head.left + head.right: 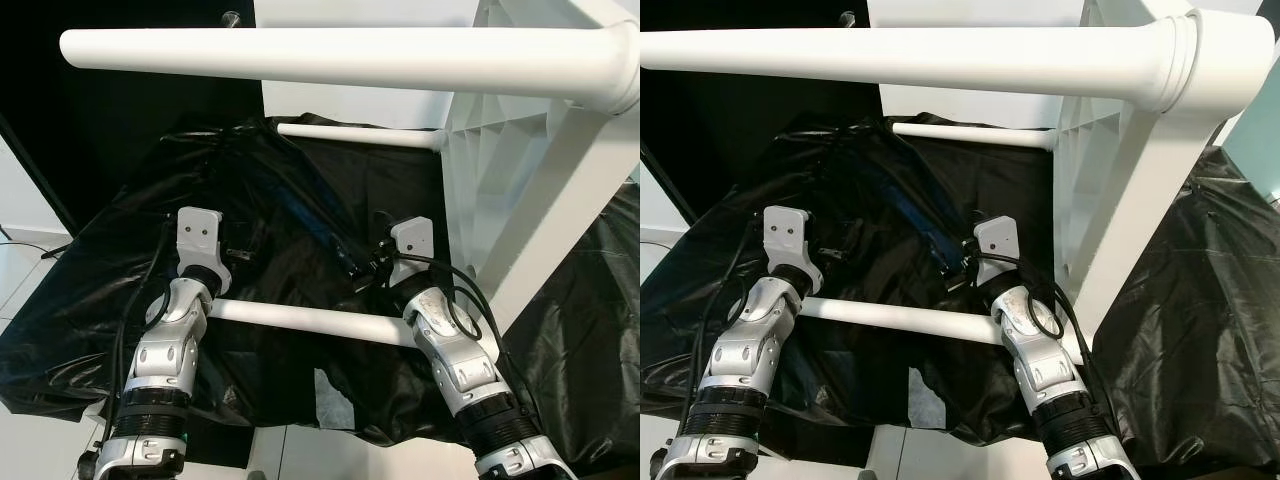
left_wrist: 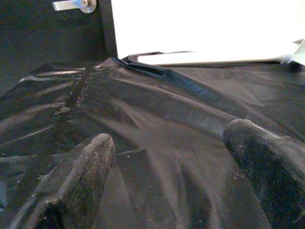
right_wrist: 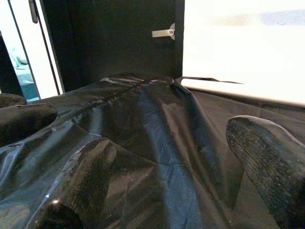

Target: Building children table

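A white children's table lies on its side on black plastic sheeting. Its ribbed tabletop (image 1: 500, 180) stands on edge at the right, and its round legs point left. One leg (image 1: 330, 55) runs across close to my head, another leg (image 1: 360, 133) lies far back, and a third leg (image 1: 300, 321) passes under both my forearms. My left gripper (image 1: 238, 255) hovers over the sheeting, open and empty, with black fingers (image 2: 86, 176) spread. My right gripper (image 1: 352, 268) is also open and empty, just left of the tabletop, its fingers (image 3: 267, 162) apart.
Crinkled black plastic sheeting (image 1: 300, 200) covers the whole work surface. A dark door with a silver handle (image 3: 164, 32) stands behind it beside a white wall (image 2: 200, 24). Pale floor tiles (image 1: 30, 440) show at the lower left.
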You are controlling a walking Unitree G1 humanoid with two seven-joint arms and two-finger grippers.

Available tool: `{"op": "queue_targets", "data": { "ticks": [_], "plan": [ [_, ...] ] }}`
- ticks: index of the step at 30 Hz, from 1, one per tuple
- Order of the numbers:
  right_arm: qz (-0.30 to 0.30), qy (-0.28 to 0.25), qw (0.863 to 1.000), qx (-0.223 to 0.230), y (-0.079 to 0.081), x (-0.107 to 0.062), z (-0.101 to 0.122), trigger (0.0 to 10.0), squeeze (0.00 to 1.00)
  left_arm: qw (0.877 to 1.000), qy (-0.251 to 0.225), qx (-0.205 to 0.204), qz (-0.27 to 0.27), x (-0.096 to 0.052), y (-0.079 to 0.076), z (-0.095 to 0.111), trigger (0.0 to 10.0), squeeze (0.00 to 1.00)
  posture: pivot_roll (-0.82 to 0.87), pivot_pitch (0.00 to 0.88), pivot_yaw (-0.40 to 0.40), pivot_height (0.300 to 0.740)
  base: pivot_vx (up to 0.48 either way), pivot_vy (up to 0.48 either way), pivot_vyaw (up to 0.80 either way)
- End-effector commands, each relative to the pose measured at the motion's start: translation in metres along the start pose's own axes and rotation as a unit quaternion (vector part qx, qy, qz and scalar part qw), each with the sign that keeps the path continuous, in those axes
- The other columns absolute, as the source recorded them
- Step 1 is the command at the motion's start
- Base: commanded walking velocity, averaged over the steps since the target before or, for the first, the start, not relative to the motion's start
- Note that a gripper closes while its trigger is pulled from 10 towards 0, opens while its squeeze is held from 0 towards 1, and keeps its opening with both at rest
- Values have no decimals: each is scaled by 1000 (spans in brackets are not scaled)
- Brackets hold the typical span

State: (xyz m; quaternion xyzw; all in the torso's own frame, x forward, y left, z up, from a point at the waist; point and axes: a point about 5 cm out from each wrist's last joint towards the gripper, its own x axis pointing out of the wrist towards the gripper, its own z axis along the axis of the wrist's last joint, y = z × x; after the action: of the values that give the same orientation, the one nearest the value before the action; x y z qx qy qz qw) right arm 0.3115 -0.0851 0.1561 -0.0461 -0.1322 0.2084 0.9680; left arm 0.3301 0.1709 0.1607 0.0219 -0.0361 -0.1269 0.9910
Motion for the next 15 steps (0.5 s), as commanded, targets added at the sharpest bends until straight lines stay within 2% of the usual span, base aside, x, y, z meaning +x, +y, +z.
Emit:
{"op": "queue_targets", "data": {
  "ticks": [1, 13, 15],
  "plan": [
    [-14, 4, 1000, -3, -6, -4, -3, 10000, 0, 1000, 0, -11, 4, 0, 1, 0, 10000, 0, 92, 0, -12, 740, 0, 0, 0],
    [-31, 12, 999, -13, -10, -10, -7, 10000, 0, 1000, -1, -7, -3, -1, -3, -1, 10000, 0, 92, 0, -28, 740, 0, 0, 0],
    [-55, 10, 998, -13, -16, -11, -6, 10000, 0, 1000, -1, -2, -9, -1, -4, 0, 10000, 0, 92, 0, -28, 740, 0, 0, 0]
  ]
}}
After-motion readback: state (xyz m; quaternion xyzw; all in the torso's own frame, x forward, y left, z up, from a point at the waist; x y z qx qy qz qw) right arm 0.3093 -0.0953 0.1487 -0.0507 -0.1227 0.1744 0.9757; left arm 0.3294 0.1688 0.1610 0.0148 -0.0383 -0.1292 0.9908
